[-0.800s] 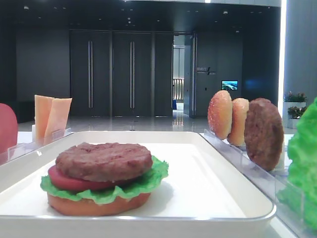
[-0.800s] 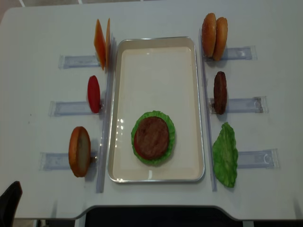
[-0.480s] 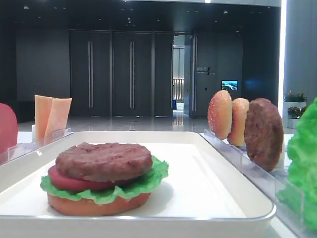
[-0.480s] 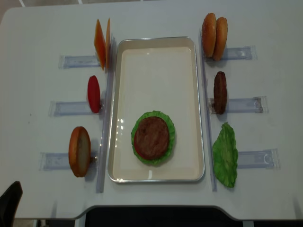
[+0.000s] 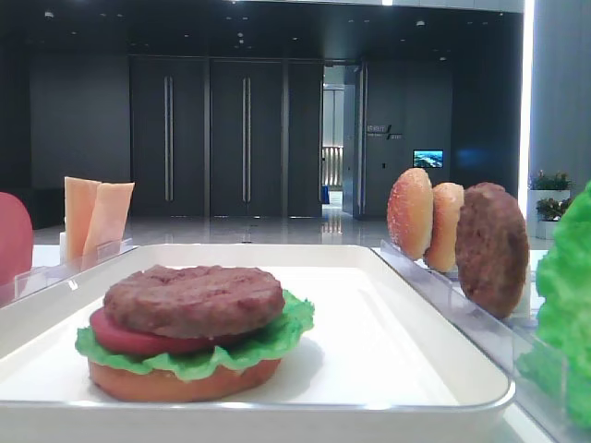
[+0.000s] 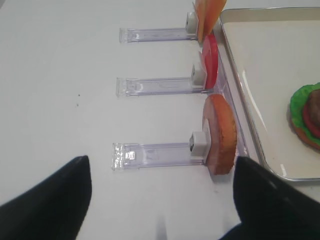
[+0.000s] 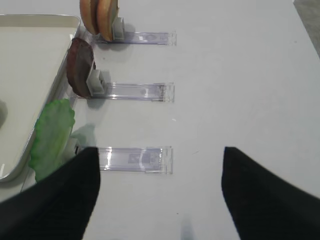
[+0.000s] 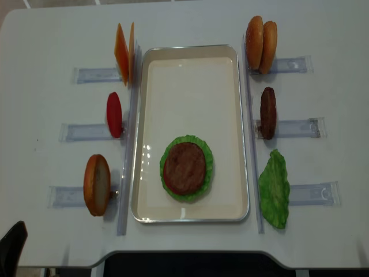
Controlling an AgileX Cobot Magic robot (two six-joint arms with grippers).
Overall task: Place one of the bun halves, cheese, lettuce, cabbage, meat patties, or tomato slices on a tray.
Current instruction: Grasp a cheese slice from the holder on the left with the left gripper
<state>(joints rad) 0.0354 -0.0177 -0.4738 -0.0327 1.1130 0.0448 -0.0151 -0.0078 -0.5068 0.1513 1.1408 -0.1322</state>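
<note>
1. The white tray [image 8: 190,63] lies lengthwise in the middle of the pale counter [image 8: 46,34], and everything else is placed relative to it.
2. On the tray's near half sits a partly built burger: a flat orange-brown bun bottom [image 5: 180,380], a ruffled lettuce leaf [image 8: 204,154], a tomato slice [image 5: 120,337] and a brown meat patty [image 8: 185,166] on top.
3. The far half of the tray is bare.
4. Left of the tray, three clear plastic racks [image 6: 155,152] hold items upright on edge just beside its rim: two cheese slices [image 8: 123,52] at the far end, a single red tomato disc [image 8: 114,114] in the middle, and a bun half [image 8: 96,183] nearest.
5. Right of the tray, matching racks hold a pair of bun halves [image 8: 260,44] at the far end, one with a speckled crust, then a second patty [image 8: 268,112] on edge, then a spare green lettuce piece [image 8: 274,189] nearest.
6. The left end effector [image 6: 160,200] is off to the tray's near-left, above bare counter; its two dark fingers [image 6: 47,200] stand wide apart and grip nothing.
7. The right end effector [image 7: 160,195] is off to the tray's near-right, short of the nearest rack there; its fingers [image 7: 270,200] are likewise spread wide and empty.
</note>
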